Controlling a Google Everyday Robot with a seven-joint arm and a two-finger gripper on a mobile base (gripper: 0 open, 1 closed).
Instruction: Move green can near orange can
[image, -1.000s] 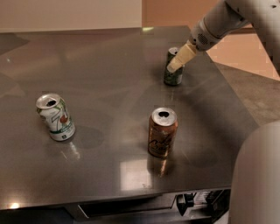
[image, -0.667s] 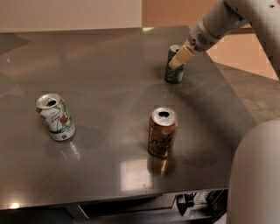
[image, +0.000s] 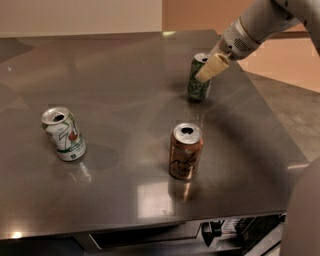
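A white can (image: 63, 134) with a green-and-red logo stood at the left of the grey metal table (image: 120, 75) — top opened, a faint reflection beneath it. The gripper (image: 212, 67) hung over the table's far right corner.

I see a grey metal table (image: 125, 75) carrying three cans. Orange can (image: 185, 151) stands upright, my landmark. Green can (image: 197, 91) sits behind it, well apart. White can (image: 63, 134) sits far to its camera-left. Gripper (image: 212, 67) is at the green can's top.
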